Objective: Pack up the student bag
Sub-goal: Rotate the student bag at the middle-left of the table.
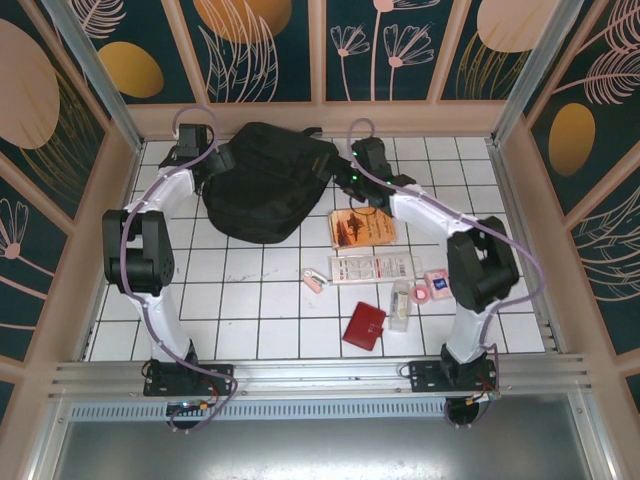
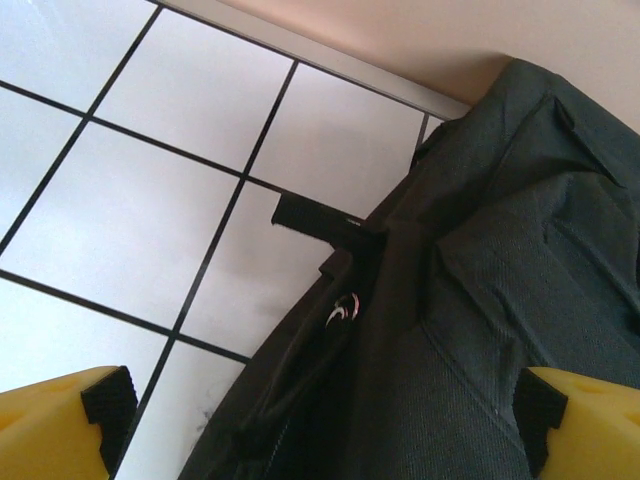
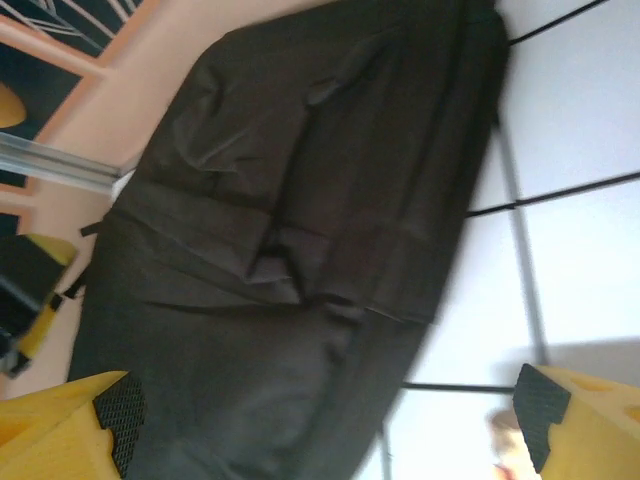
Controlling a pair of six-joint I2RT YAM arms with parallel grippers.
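The student bag (image 1: 265,182), a large black fabric backpack, lies on the white tiled table at the back centre. My left gripper (image 1: 212,160) hovers at its left edge, open, with nothing between the yellow fingers (image 2: 60,425). In the left wrist view the student bag (image 2: 480,300) shows a small metal zip pull (image 2: 343,310) and a strap tab (image 2: 315,220). My right gripper (image 1: 345,172) is at the bag's right edge, also open and empty. Below it the student bag (image 3: 280,250) spreads between the wide-apart fingers (image 3: 590,425).
In front of the bag lie an orange booklet (image 1: 362,227), a flat white packet (image 1: 370,267), a small pink item (image 1: 313,280), a red wallet (image 1: 364,325), a pale tube (image 1: 401,300) and a pink box (image 1: 432,287). Wooden walls (image 1: 320,118) enclose the table.
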